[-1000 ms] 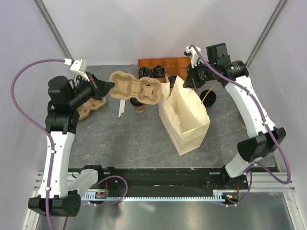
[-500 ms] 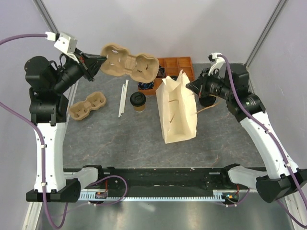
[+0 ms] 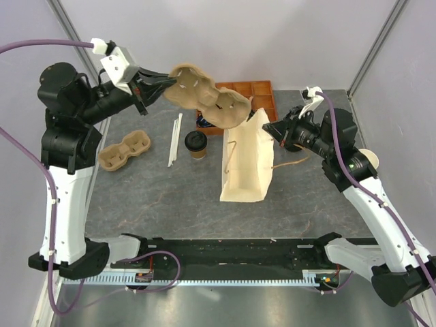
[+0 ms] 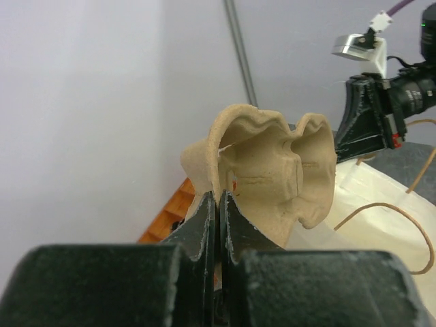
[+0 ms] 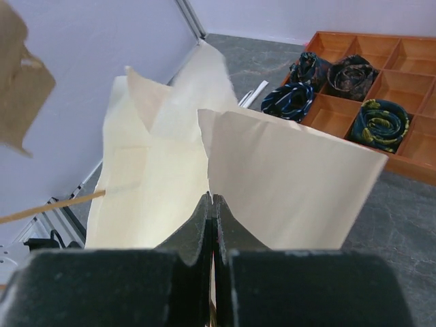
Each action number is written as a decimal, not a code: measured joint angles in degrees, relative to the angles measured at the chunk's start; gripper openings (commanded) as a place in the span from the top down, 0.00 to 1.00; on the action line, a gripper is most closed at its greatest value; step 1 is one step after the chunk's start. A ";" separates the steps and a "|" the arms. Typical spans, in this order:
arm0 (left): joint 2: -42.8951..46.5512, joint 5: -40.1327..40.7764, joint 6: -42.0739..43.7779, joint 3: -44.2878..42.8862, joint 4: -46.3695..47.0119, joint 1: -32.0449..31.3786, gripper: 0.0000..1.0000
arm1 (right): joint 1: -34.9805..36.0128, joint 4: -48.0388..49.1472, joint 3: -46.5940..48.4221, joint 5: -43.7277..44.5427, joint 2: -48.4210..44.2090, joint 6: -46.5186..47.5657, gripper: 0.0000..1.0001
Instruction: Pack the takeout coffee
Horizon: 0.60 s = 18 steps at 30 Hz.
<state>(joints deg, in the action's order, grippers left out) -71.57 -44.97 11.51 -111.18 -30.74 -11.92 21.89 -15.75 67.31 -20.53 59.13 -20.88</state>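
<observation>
Pulp carrier [image 3: 208, 102] hung in the air near the bag [image 3: 246, 163] top, with the left gripper [image 3: 165, 83] pinched on its rim. Right gripper [image 3: 278, 129] clamped the bag edge. Coffee [image 3: 196, 144] — tan cup, black lid — stood upright on the table [image 3: 170, 197], just left of the bag.

Top view overhead; wrist views close, both seemingly sharing bag [image 5: 286, 184].

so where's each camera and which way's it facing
Top external: above and behind the arms, looking down; both arms show, left hand on the pulp carrier, right hand on the paper bag.
Left wrist: behind its fingers, facing the carrier, right hand beyond.
Right wrist: behind its fingers, facing the bag rim and wooden tray.
All three share the bag.
</observation>
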 measured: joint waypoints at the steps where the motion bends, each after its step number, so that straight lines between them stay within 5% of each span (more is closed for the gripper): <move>1: -0.28 0.39 1.07 -0.28 -0.42 -1.46 0.98 | 0.20 0.20 0.00 0.02 -0.02 0.02 1.00; 14: -6.12 12.20 21.49 -5.75 -4.83 -24.22 0.98 | 2.78 0.79 0.02 1.11 1.46 0.15 1.00; 18: -6.12 14.53 23.80 -5.75 -5.16 -26.86 0.98 | 3.54 0.94 0.13 2.16 1.90 0.20 1.00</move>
<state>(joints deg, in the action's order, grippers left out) -77.69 -30.44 35.31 -116.92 -35.90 -38.79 25.43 -14.81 67.44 -18.37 61.04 -20.69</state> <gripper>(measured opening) 0.044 0.007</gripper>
